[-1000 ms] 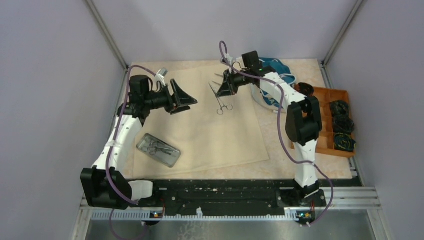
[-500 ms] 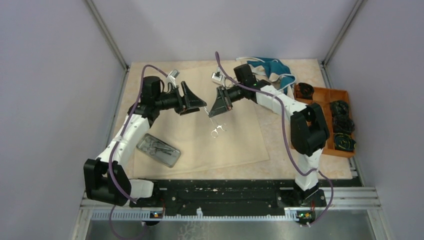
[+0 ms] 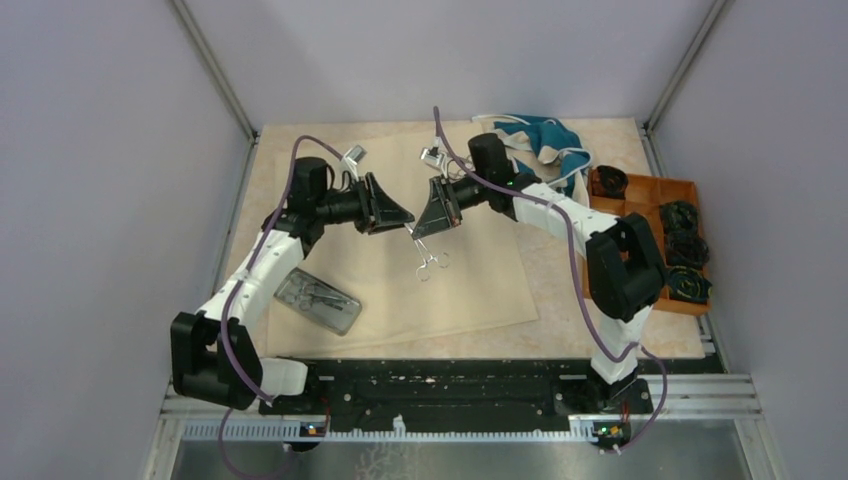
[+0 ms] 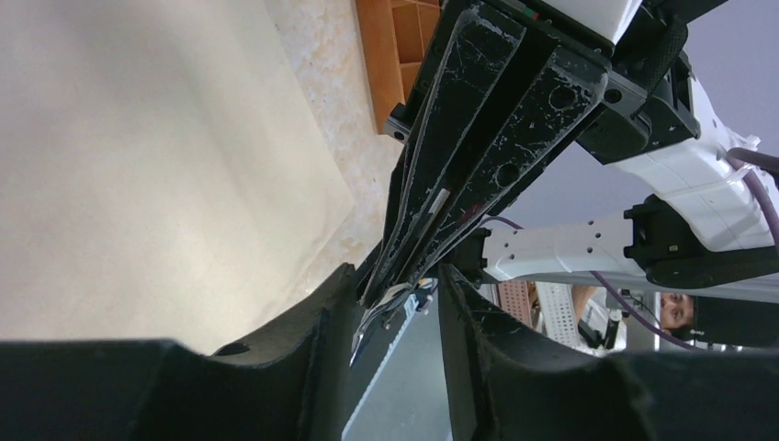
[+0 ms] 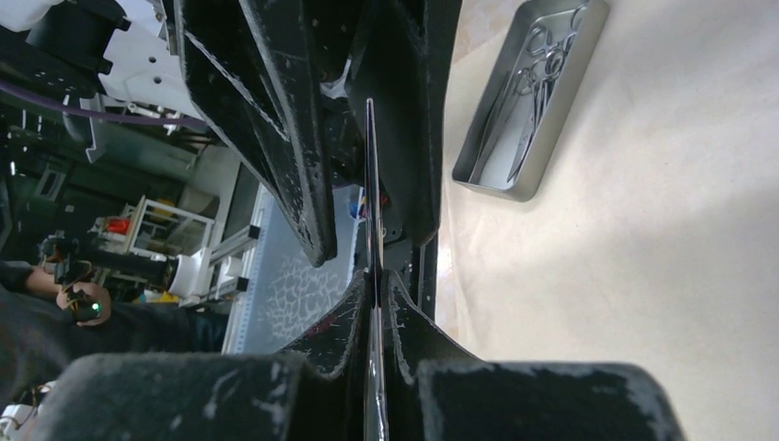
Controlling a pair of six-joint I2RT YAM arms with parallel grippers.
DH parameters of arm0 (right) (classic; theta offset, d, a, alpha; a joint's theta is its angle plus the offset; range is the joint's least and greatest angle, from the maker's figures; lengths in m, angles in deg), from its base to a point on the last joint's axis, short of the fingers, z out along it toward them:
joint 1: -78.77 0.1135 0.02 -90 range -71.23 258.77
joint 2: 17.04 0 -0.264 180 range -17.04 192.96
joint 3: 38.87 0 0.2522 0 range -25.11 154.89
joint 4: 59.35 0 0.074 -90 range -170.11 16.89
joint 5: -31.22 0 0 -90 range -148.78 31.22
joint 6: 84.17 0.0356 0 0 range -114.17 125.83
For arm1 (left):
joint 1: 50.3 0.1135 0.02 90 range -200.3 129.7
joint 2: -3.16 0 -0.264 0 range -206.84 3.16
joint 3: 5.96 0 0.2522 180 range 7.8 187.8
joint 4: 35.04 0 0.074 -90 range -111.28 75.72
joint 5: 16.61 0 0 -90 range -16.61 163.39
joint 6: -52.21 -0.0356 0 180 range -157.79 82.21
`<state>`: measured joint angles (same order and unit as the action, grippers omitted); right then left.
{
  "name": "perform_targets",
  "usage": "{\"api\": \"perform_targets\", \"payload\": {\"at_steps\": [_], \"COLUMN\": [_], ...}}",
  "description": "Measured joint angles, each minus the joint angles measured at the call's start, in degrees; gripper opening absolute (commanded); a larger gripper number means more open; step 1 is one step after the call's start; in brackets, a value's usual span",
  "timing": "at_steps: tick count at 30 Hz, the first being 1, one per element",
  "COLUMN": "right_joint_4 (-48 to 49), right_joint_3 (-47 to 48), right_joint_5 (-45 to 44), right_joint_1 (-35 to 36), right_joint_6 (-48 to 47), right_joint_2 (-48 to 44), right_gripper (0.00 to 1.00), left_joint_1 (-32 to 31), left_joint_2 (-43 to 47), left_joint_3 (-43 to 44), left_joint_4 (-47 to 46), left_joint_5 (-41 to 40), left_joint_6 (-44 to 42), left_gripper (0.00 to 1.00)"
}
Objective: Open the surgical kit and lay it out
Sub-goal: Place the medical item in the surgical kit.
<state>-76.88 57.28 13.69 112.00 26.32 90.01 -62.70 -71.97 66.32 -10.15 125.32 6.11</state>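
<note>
My right gripper is shut on thin silver ring-handled forceps and holds them above the beige cloth wrap, rings toward the near edge. In the right wrist view the forceps run edge-on between my closed fingers. My left gripper is open and faces the right one tip to tip. In the left wrist view the forceps' tip lies between its fingers, with a gap on each side. The steel tray with more instruments lies on the cloth's near-left corner, also in the right wrist view.
Teal-and-white fabric lies bunched at the back right. An orange-brown compartment tray with dark items stands at the right edge, and its corner shows in the left wrist view. The black arm-base rail runs along the near edge.
My right gripper lifted the forceps off the cloth and carried them left toward the middle. My left gripper moved right to meet them, its open fingers now around the tip.
</note>
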Motion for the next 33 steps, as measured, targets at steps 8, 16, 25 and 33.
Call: {"api": "perform_targets", "payload": {"at_steps": [8,16,25,33], "right_joint_4": [2.4,3.2,24.0,44.1], "right_joint_3": [-1.9,-8.3,-26.1,-33.0], "right_joint_5": [-1.8,-15.8,-27.1,-32.1], "right_joint_1": [0.6,0.0,-8.5,-7.9], "right_joint_6": [3.0,6.5,30.1,48.7], "right_joint_2": [-1.9,-11.7,-22.7,-22.9], "right_gripper": [0.19,0.99,0.95,0.63], "left_joint_1": [0.0,-0.1,0.3,0.4], "left_joint_2": [0.1,5.7,13.9,13.6], "left_joint_3": [-0.9,-2.9,-14.2,-18.8], "left_joint_4": [-1.0,-5.1,-21.2,-35.5], "left_joint_5": [0.7,-5.0,-15.0,-21.3], "left_joint_6": [0.4,1.9,12.9,24.3], "left_gripper": [0.00,0.00,0.00,0.00]}}
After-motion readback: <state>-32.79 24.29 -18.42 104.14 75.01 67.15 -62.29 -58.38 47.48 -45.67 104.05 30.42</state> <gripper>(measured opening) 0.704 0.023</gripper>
